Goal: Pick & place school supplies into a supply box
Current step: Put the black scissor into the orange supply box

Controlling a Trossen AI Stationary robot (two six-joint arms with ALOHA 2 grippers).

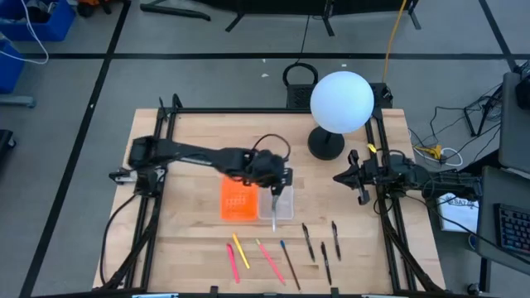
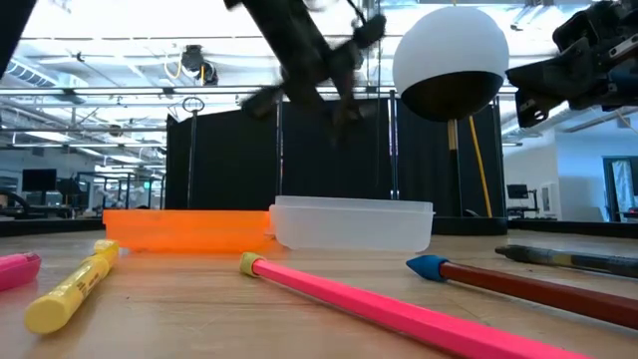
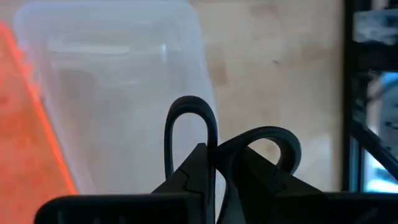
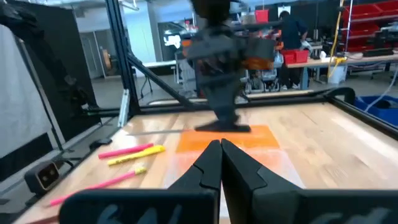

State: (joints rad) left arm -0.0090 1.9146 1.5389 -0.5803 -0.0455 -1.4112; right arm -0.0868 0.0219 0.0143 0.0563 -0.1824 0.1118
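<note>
The wooden table [image 1: 190,141] is seen with the white globe lamp [image 1: 340,102] at its far side. The supply box [image 1: 257,200] lies open mid-table, its clear tray [image 2: 351,224] apparently empty. Above it, black-handled scissors [image 3: 211,134] are pinched by the left gripper [image 1: 277,187]. Pens and pencils [image 1: 281,248] lie near the front edge. The right gripper [image 1: 358,178], pressed shut, is held by the right rail.

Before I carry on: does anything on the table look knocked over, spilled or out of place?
Nothing stands out. The left gripper holds the black-handled scissors over the clear tray half of the orange supply box. The pens and pencils lie loosely fanned on the wooden table.
</note>
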